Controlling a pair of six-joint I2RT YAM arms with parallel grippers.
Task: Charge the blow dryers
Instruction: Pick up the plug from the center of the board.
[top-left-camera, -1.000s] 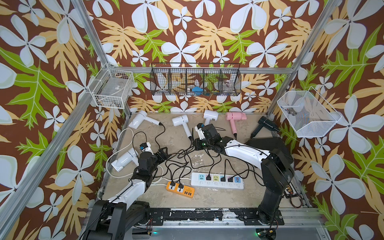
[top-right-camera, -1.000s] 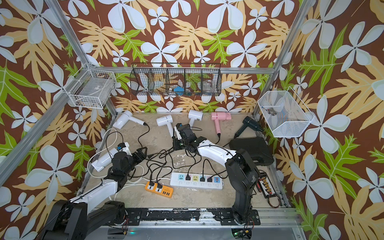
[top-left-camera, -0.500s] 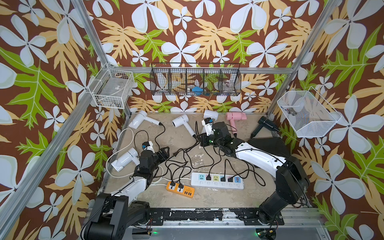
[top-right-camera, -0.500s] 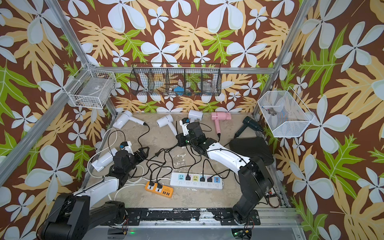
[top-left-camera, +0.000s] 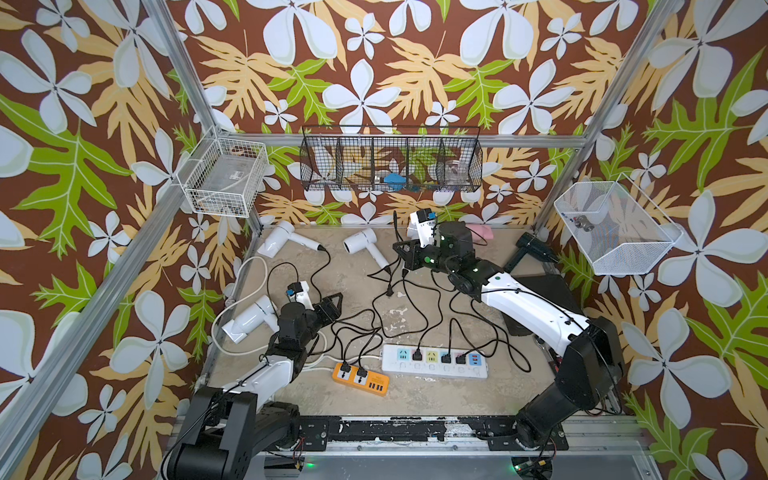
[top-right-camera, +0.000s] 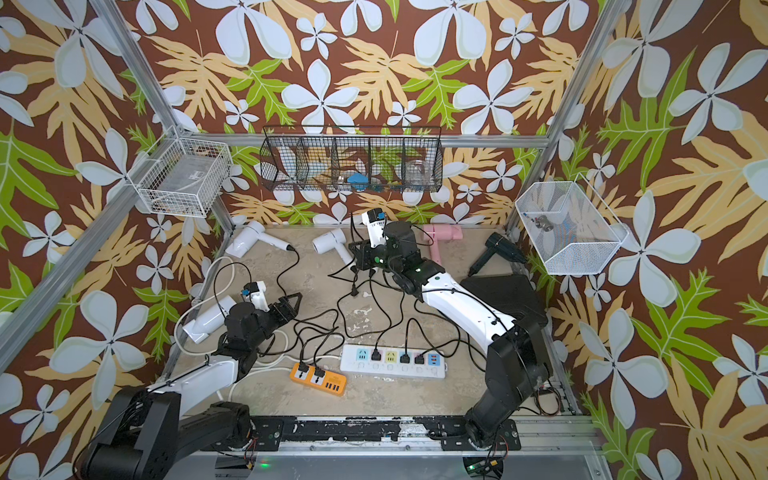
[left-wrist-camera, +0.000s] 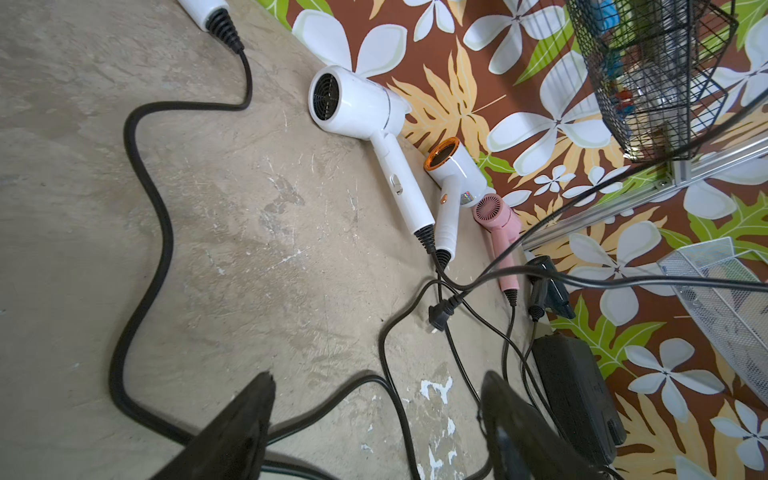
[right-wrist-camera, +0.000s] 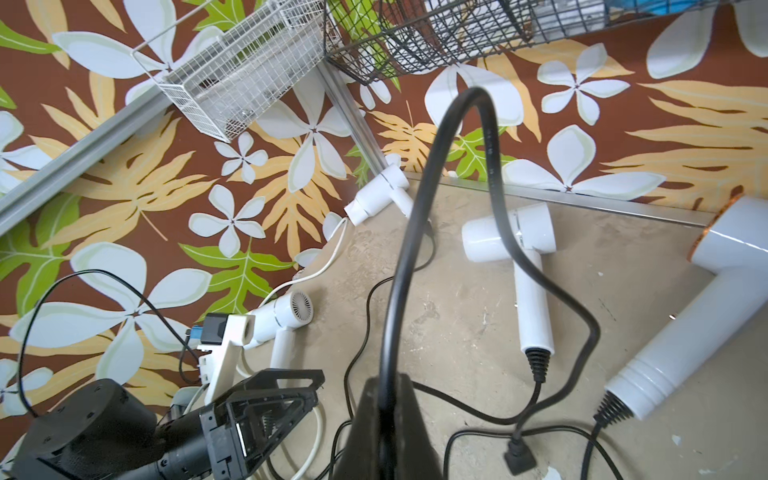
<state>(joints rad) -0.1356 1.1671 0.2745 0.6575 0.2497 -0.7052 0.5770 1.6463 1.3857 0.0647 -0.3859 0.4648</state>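
Gripping a black cord (right-wrist-camera: 411, 228), right gripper (right-wrist-camera: 384, 380) sits clamped tight, right wrist view. Left wrist: left gripper (left-wrist-camera: 378, 376) gapes wide, empty. In a top view, blow dryers (top-left-camera: 360, 242) lie along table's (top-left-camera: 436, 399) back and left edges.

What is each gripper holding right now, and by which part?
The right gripper grips a black cord along its length, not at its plug. The left gripper is open, holding nothing.

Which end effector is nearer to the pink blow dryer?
Right. The right end effector is at the back, a short way from the pink blow dryer; the left end effector is well forward of it, much farther off.
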